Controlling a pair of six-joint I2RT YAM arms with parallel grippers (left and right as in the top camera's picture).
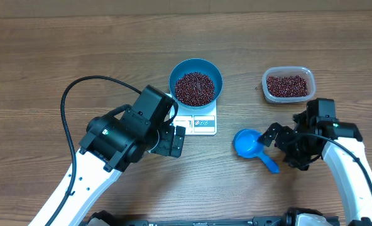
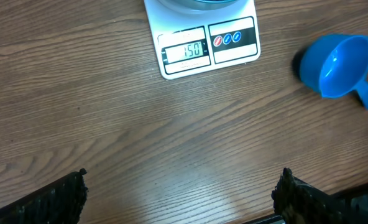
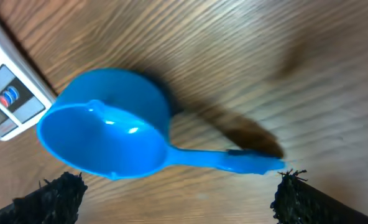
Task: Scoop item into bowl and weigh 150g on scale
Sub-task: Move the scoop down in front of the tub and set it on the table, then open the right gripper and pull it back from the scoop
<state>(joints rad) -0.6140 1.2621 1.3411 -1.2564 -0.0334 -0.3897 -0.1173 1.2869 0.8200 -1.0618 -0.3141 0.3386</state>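
The bright blue bowl (image 1: 218, 76) stands on the white scale (image 1: 202, 123) and holds a heap of red-brown beans (image 1: 194, 88). In the left wrist view the scale (image 2: 234, 25) has a display (image 2: 185, 51) reading 150. My left gripper (image 1: 171, 139) (image 2: 181, 202) is open over bare wood just in front of the scale. An empty blue scoop (image 1: 249, 143) (image 3: 109, 134) lies on the table to the scale's right. My right gripper (image 1: 284, 149) (image 3: 178, 202) is open right behind the scoop's handle (image 3: 234, 160), with nothing between its fingers.
A clear plastic tub (image 1: 288, 70) with more beans (image 1: 287, 86) stands at the back right, behind the right arm. The blue scoop (image 2: 336, 65) also shows in the left wrist view, right of the scale.
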